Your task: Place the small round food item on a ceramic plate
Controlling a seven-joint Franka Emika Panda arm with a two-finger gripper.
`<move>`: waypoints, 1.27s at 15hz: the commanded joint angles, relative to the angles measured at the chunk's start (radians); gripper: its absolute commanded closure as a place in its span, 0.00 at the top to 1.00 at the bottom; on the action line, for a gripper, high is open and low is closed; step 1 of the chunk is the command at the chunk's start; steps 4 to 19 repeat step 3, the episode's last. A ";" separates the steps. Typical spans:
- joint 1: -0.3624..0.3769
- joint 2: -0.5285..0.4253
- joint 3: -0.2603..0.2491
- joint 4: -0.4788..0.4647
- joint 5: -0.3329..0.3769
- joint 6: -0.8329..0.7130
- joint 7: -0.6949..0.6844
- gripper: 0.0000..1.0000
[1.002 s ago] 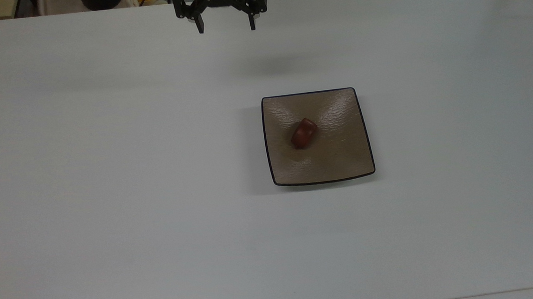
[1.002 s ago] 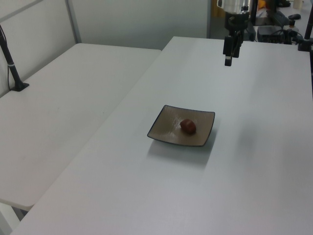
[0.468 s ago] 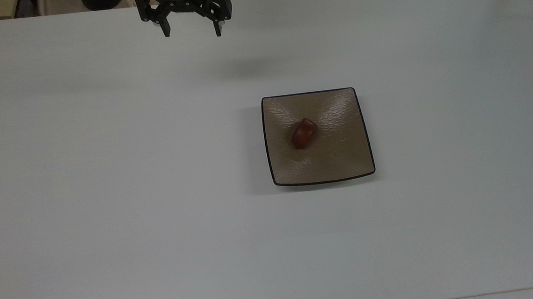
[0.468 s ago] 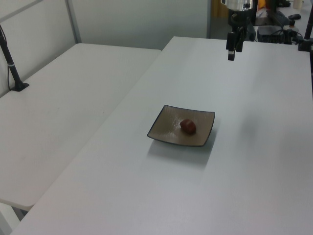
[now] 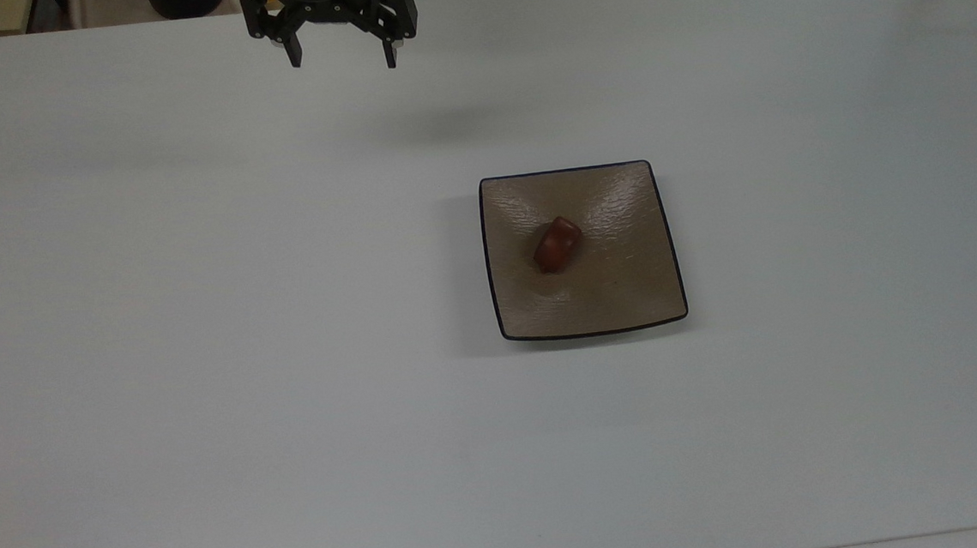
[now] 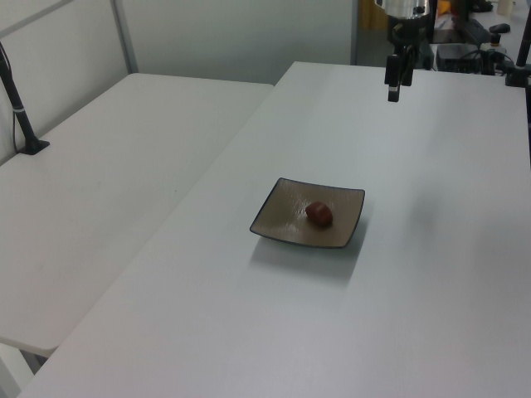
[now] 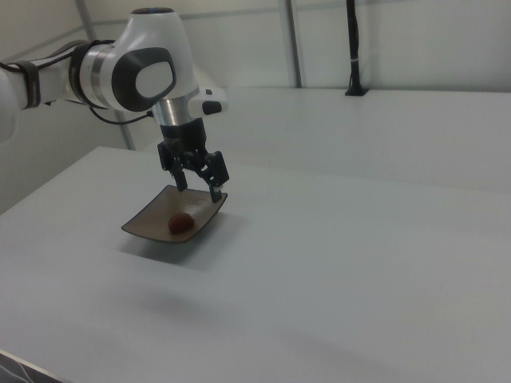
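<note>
While the small round food item (image 5: 557, 244) lies near the middle of the square ceramic plate (image 5: 628, 299), right of centre in the top view, the Panda arm's gripper (image 5: 343, 61) hangs empty at the upper edge of that frame, its two black fingers spread apart and pointing down above the bare white table (image 5: 203, 371). The reddish-brown lump sits well apart from the gripper, down and to the right of it in the top view; its long axis runs on a slant, from lower left to upper right in the frame.

In the left view the plate (image 6: 282, 228) rests at mid-frame with the lump (image 6: 319, 214) on it, and the gripper (image 6: 395, 83) stands at the upper right, clear of the tabletop.

In the right view the white arm (image 7: 136, 68) reaches in from the upper left, its wrist turned straight down, and the gripper (image 7: 200, 190) appears in front of the plate's (image 7: 144, 227) far side, with the lump (image 7: 180, 223) just below it in the frame.

By the look of it the placing is done: the food is on the plate and nothing is gripped, so any coming move would likely be a retreat, not another reach.
</note>
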 commanded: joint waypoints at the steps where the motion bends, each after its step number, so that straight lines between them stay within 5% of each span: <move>1: 0.020 -0.008 -0.009 -0.007 -0.069 0.019 -0.002 1.00; 19: 0.020 -0.008 -0.007 -0.007 -0.073 0.019 0.002 1.00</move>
